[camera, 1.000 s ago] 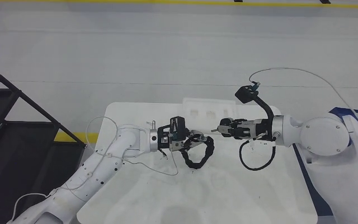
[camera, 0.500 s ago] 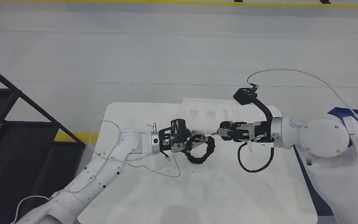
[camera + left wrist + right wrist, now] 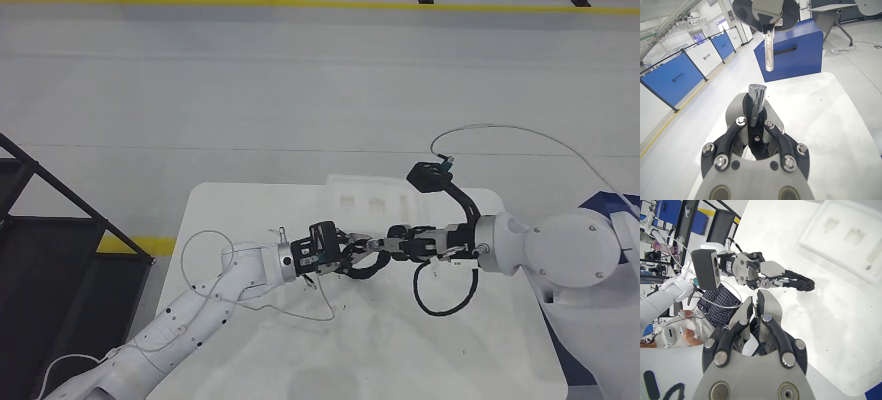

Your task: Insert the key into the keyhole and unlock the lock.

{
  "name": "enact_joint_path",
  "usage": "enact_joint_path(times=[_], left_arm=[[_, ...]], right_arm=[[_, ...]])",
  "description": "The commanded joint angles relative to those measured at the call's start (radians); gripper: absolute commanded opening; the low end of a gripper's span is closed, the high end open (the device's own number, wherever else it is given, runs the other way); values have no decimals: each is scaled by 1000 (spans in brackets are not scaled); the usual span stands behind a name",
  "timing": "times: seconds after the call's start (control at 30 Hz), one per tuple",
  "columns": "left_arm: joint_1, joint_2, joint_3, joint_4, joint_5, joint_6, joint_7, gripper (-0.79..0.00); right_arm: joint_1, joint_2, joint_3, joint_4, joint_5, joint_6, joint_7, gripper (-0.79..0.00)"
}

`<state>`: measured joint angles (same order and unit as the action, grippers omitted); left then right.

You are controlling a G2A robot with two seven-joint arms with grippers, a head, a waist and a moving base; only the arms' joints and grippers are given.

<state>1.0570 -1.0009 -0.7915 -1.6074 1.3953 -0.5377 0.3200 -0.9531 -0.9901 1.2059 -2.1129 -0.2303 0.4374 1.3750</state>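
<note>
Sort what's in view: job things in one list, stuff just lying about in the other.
Job: key, held in the right gripper; lock with its black cable, held in the left gripper.
Lying about: foam tray on the table.

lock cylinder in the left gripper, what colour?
The lock cylinder is shiny chrome silver. The left wrist view shows it best.
</note>
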Motion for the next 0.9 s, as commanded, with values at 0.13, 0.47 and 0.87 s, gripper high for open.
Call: enact_joint_path(times=[0.13, 0.47, 0.87], left_arm=[[13, -7, -9, -11, 25, 38, 16, -785], [29, -15, -22, -10, 52, 37, 17, -785], [40, -24, -41, -6, 68, 31, 22, -785]], right_arm=[[-1, 1, -15, 9, 4, 54, -46, -785], [-6, 4, -18, 19, 25, 94, -103, -785], [-8, 11, -28, 32, 58, 96, -99, -785]])
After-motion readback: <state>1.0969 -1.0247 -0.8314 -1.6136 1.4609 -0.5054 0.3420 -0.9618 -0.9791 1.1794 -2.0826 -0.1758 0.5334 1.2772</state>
